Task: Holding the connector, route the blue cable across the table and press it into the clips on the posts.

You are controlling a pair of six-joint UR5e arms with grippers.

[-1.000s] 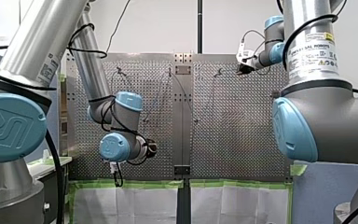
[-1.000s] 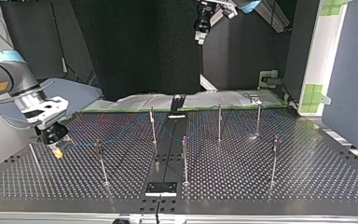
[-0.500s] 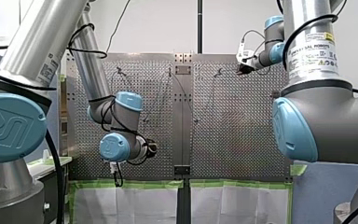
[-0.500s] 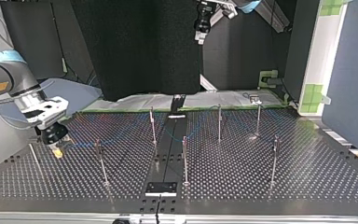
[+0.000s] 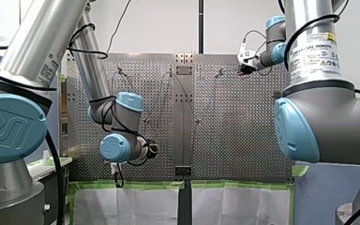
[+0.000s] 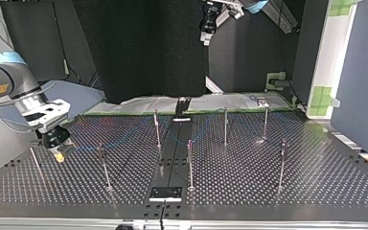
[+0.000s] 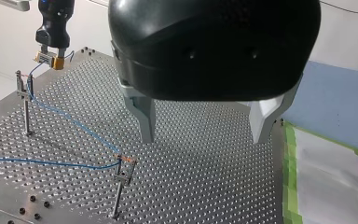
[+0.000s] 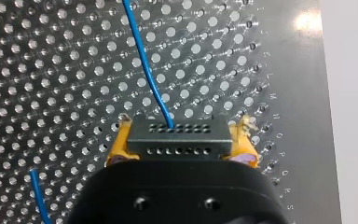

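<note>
Yellow pads [image 8: 117, 148] of my right gripper [image 8: 179, 151] pinch the boxy connector [image 8: 177, 133]; my left gripper [image 7: 204, 137] gapes.

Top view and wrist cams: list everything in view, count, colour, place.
table: one, silver, perforated, under the posts.
posts: at least six, metal, upright across the table.
blue cable: one, blue, from the connector through clips on about five posts.
connector: one, dark grey, between my right arm's jaws.
green tape: strips, green, along the table's edge.
my left arm: silver and blue, jaws open, empty, above the table.
my right arm: yellow-padded jaws shut on the connector, top view's left.
</note>
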